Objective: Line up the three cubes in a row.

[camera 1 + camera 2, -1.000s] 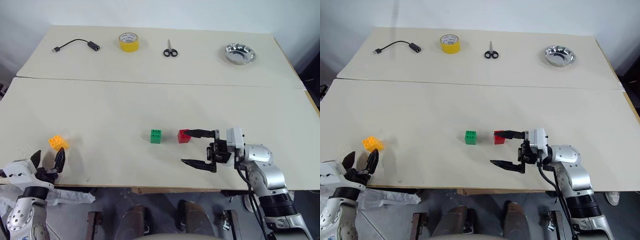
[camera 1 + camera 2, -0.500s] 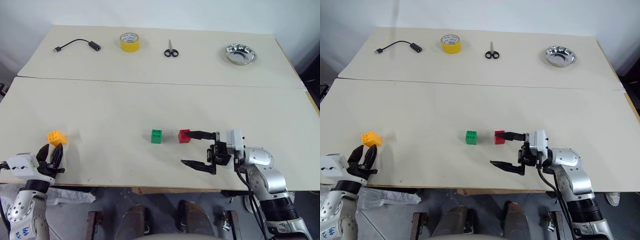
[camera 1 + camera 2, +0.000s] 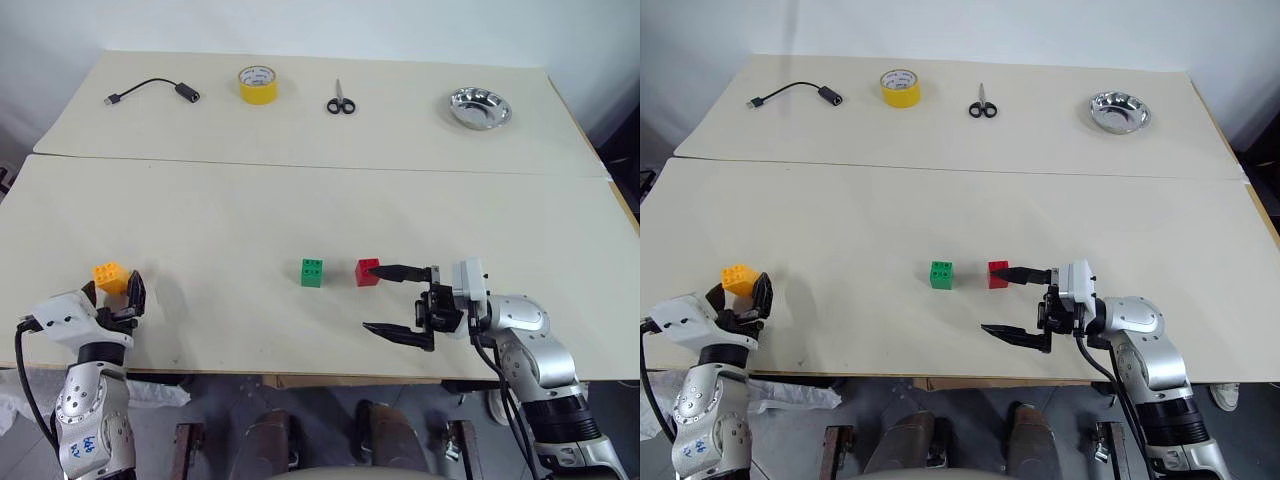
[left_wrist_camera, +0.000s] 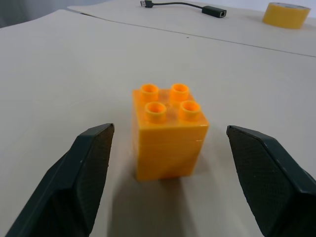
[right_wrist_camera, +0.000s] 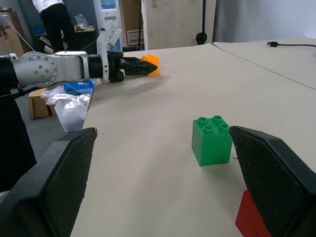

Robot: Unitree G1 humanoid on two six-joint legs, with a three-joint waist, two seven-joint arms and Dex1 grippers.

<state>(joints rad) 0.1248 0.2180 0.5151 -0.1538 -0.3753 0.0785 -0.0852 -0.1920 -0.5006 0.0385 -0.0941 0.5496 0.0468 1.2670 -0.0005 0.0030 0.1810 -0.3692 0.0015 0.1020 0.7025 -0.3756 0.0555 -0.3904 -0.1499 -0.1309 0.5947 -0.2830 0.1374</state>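
The pale, matte table (image 3: pixel 320 210) is being used as the work surface, its two boards being met by a seam across the far half. Near its front edge, towards the middle, the green cube (image 3: pixel 312 272) and the red cube (image 3: pixel 367 271) are being seen just beside each other, apart by a narrow gap, already forming a short row running left to right. The orange-yellow cube (image 3: pixel 110 276) is lying well apart from them, far out on the left, so the left gripper (image 3: pixel 112 301) is judged much the nearer arm for it. In the left wrist view this cube (image 4: pixel 169 131) is being framed straight ahead between the spread fingers (image 4: pixel 89 158), untouched on either side; nothing is being held. The right gripper (image 3: pixel 398 300) is being kept spread wide and empty, pointing leftward, one finger tip just beside the red cube. All three cubes are glossy, hard plastic blocks with four round studs on top, squarish, with no marked long axis.
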